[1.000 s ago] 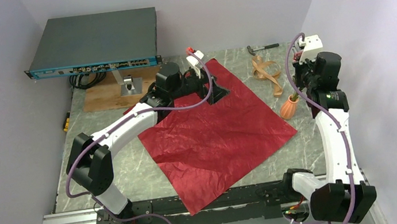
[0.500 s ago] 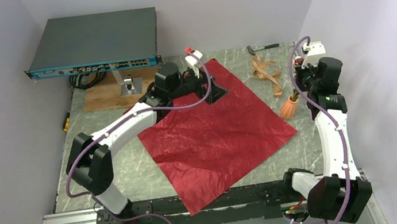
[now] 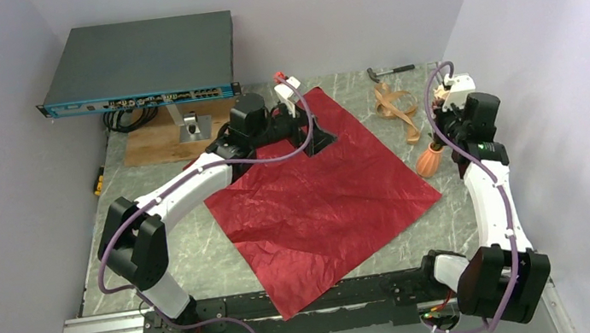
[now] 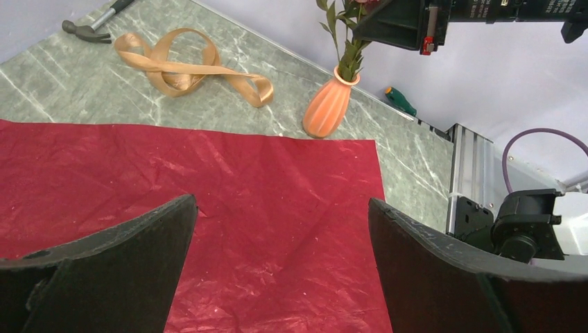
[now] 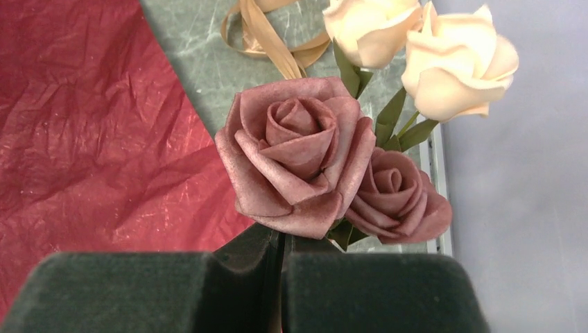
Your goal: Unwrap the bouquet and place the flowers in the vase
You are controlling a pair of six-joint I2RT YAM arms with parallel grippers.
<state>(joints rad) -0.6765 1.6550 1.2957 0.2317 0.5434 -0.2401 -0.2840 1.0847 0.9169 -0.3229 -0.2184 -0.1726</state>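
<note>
— Two arms show in the view from above; where is there open room on the desk (image 3: 174,255)?

— Along the left side the grey desk is bare. The wrapping paper (image 3: 322,202) lies open and flat, a big square turned like a diamond. Its near corner reaches over the rail at the near edge. The left fingers (image 3: 321,139) are at its far corner, spread wide and holding nothing. A ribbon (image 3: 396,107) and a hammer (image 3: 389,71) lie far right, apart from the paper.

— And the vase?

— The vase (image 3: 429,163) is just beside the right corner of the paper, between it and the right arm. The right fingers (image 3: 444,125) are above its mouth.

— What does the left wrist view give?

— The released left fingers (image 4: 125,257) frame the red wrapping paper (image 4: 243,201). Its edge runs straight, and the vase (image 4: 329,107) stands on bare desk just past the corner. The flowers (image 4: 347,48) have their stems in the neck. Their long axis goes up from the mouth to the right fingers at the top edge. Whether the vase stands straight or leans a little, I cannot tell.

— And the right wrist view?

— The right fingers (image 5: 305,277) are clenched on the stems of the flowers (image 5: 298,152). There are two dusty pink heads and two cream ones just past the tips, with the blooms open toward the camera. The paper (image 5: 83,125) is at the left and the ribbon (image 5: 270,41) is beyond.
</note>
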